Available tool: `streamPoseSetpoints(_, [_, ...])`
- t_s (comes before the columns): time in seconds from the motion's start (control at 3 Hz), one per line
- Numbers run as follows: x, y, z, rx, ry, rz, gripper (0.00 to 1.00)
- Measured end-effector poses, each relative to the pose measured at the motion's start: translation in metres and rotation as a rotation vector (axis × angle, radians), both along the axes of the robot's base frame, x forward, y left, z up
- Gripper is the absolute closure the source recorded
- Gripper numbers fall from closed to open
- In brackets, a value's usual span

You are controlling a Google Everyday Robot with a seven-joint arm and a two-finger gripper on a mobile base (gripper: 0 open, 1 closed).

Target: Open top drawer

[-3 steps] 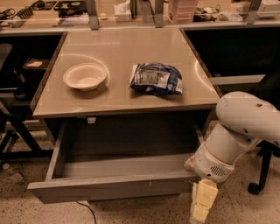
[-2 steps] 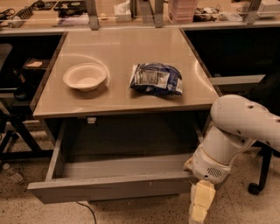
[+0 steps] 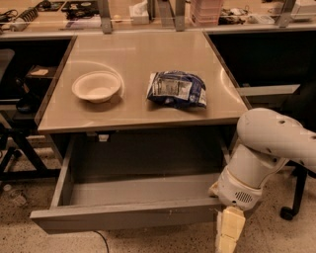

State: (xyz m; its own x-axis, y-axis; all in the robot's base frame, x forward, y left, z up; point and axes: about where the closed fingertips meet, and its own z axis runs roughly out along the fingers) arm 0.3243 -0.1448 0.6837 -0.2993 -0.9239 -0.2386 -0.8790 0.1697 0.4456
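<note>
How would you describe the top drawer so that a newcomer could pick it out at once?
Find the tan table holding a white bowl and blue snack bag. Just beneath, the top drawer is pulled out. Unlike the dark bays beside it, it is an open grey box, with the gripper at its right front corner.

The gripper hangs at the lower right, just past the right end of the top drawer front. The lower edge cuts it off, so its tip does not show. The arm above it runs out at the right edge and hides the drawer's right front corner. The back of the drawer lies in shadow under the worktop. The print on the bag is too blurred to read. Small clutter on the far bench is cut by the top edge and too small to name.
</note>
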Motion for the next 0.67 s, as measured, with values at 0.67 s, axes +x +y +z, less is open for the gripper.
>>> streamPoseSetpoints(0.67, [-0.0218, -0.0062, 0.015, 0.005, 0.018, -0.005, 0.0])
